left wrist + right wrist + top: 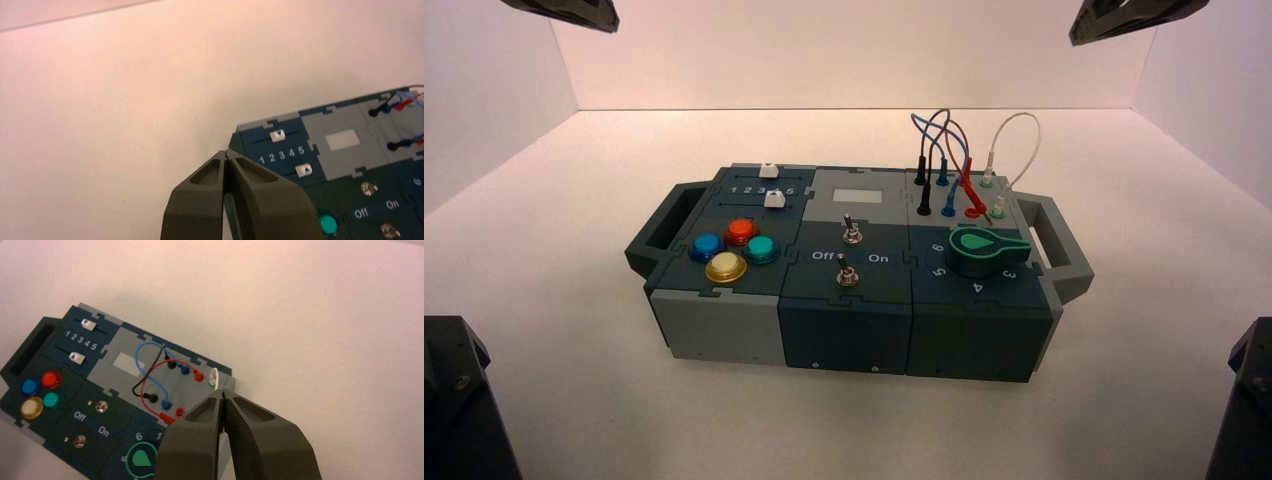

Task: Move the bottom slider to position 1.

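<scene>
The box [724, 335] stands in the middle of the white table. The bottom slider [775, 200] is a small white knob on a dark track, just behind the round buttons. In the left wrist view it [303, 170] sits toward the 4-5 end of the numeral row; it also shows in the right wrist view [76, 357]. The numeral 1 [262, 160] starts that row at the box's left end [734, 189]. My left gripper [226, 152] is shut and empty, raised behind the box's left end [564, 12]. My right gripper [223, 392] is shut and empty, raised at back right [1134, 15].
A second white slider knob [769, 170] rides the track behind the numerals. Blue, red, teal and yellow buttons [732, 248] sit in front of the sliders. Two toggle switches [849, 252], a green dial [984, 250] and plugged wires [959, 170] lie to the right. Handles [1064, 250] stick out at both ends.
</scene>
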Robot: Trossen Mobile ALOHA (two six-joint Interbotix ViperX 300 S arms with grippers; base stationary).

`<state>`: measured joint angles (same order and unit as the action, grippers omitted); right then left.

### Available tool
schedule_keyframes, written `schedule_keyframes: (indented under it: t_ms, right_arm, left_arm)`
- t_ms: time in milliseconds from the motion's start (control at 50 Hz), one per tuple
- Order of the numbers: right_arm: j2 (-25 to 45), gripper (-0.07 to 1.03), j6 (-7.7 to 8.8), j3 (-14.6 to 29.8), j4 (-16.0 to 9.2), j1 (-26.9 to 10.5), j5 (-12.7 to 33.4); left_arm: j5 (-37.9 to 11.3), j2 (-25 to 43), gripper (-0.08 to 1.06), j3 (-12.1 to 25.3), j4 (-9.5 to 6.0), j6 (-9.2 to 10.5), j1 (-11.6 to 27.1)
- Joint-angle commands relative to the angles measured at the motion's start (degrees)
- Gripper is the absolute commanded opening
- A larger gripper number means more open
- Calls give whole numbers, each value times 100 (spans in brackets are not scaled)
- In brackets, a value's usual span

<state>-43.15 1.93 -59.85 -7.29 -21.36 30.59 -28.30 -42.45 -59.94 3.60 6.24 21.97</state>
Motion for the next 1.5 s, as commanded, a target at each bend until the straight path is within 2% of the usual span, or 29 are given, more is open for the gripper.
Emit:
schedule_keyframes:
  t_ms: [20,80,340,600,1000,1500]
  right_arm:
    - [158,-2,-9,255,-123,-193,26]
    - [246,-2,-9,299,-158,-325,35]
    - [853,-2,-18,606,-316,-1002,79]
    - [1591,-2,-18,1011,-483,-1529,158]
    - [2435,-2,-26,1573,-650,-1881,237]
    - [3691,-2,-26,2268,-1195,-2312,220]
  left_arm:
    - [-70,44,-3,211,-88,53,44]
    - [-114,53,-3,202,-141,53,44]
    - [-141,202,-3,167,-97,44,26]
    - [-132,439,-3,141,-88,18,-325]
    - [-70,475,-3,132,-79,-35,-580]
    - [-70,334,-3,35,-79,-35,-580]
